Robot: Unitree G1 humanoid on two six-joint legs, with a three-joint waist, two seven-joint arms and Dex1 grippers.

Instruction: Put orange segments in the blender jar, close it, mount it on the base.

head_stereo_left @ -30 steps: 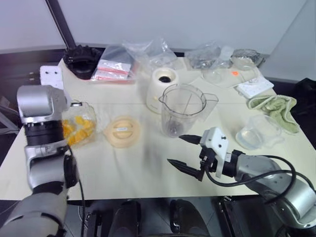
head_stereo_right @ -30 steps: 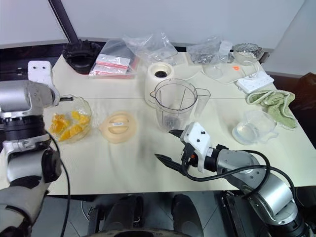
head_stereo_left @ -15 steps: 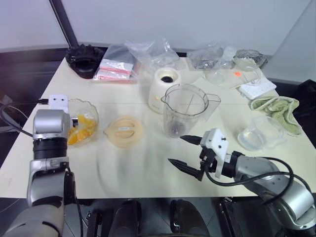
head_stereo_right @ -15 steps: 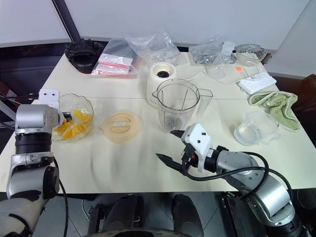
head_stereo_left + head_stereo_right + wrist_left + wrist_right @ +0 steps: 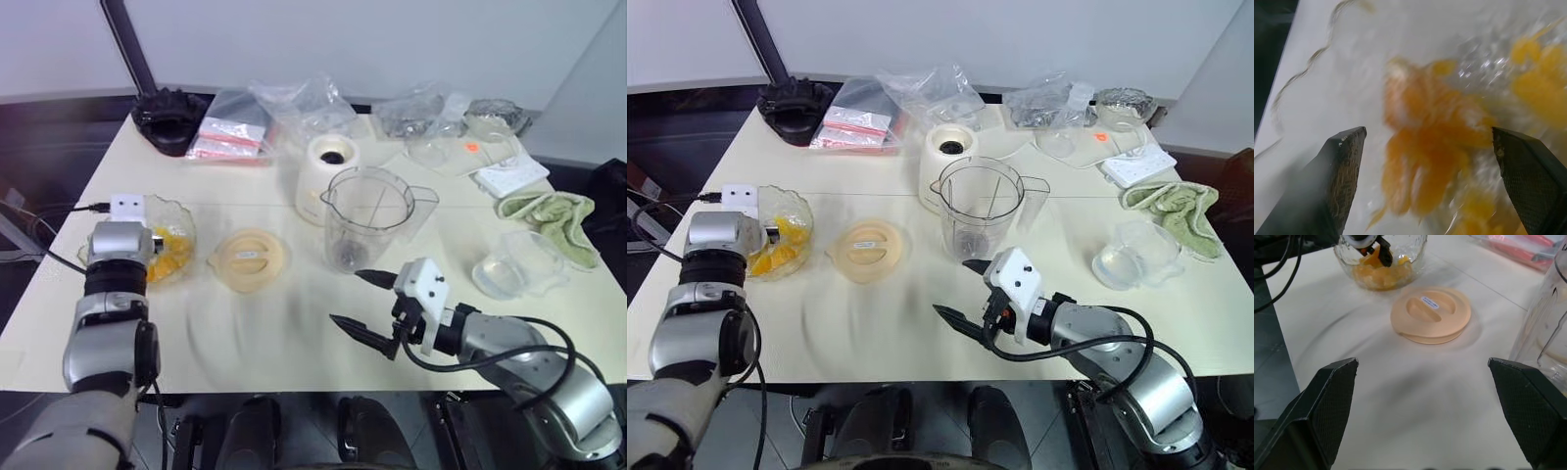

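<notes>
The orange segments [image 5: 1435, 147] lie piled in a scalloped glass bowl [image 5: 186, 227] at the table's left. My left gripper [image 5: 1427, 129] is lowered into that bowl, open, its two fingers standing either side of the segments without holding any. The empty blender jar [image 5: 367, 220] stands upright mid-table, right in front of the cream base [image 5: 326, 166]. My right gripper [image 5: 345, 297] hovers open over the table just in front of the jar, empty.
A flat pale orange lid [image 5: 247, 259] lies between bowl and jar. A small clear container [image 5: 514, 269] and a green towel [image 5: 549, 211] are at the right. Plastic bags [image 5: 294, 103] and a black part [image 5: 167, 117] line the back edge.
My left hand has sunk from above the bowl down into it, close to the orange segments. The right arm has kept still.
</notes>
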